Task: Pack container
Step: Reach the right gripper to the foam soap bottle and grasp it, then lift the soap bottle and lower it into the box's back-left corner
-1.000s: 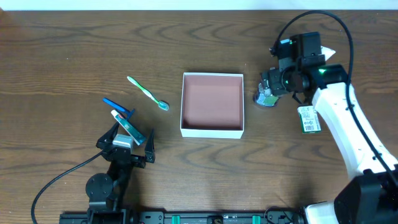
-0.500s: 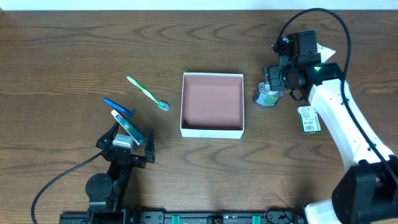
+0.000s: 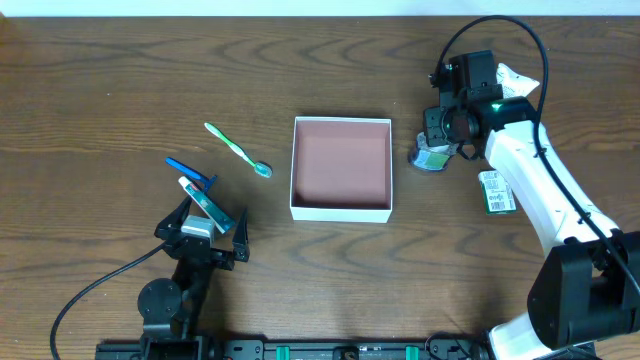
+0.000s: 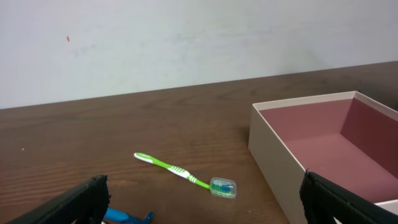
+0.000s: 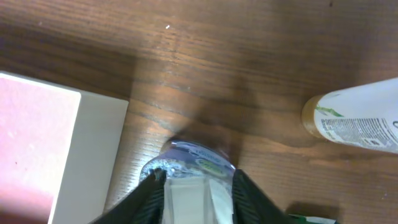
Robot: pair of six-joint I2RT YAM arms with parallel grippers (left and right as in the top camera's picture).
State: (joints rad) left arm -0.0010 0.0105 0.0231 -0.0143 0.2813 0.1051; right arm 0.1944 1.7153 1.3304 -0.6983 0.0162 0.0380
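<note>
Right of the box: the right gripper (image 5: 198, 186) hangs over a small clear jar (image 5: 194, 163) with one of its fingers (image 5: 151, 190) on each flank. They sit close against it, but I cannot tell whether they press.
Box (image 3: 340, 168): mid-table, open, nothing on its reddish floor. One wall lies just beside the jar.
Left gripper (image 4: 205, 214): spread wide with nothing between the fingers, held well above the table near its front edge, well apart from the box.
Risk, grip: the jar looks round and slick. A hold taken high or off-centre would likely let it roll or squirt out.
Risk, wall: the box-side finger has little room between jar and wall. A drift that way may nudge the box, and a low carry could catch the rim.
Risk, neighbours: a bottle (image 5: 354, 124) lies near on the far side and a packet (image 3: 497, 192) lies by the arm. A wide swing could knock either.
Open room: bare table beyond the jar and clear air over the box. Straight up, then across the wall, looks the safest path.
Left of box: toothbrush (image 3: 238, 150), tube (image 3: 205, 205) and razor (image 3: 188, 170), well apart from this move.
</note>
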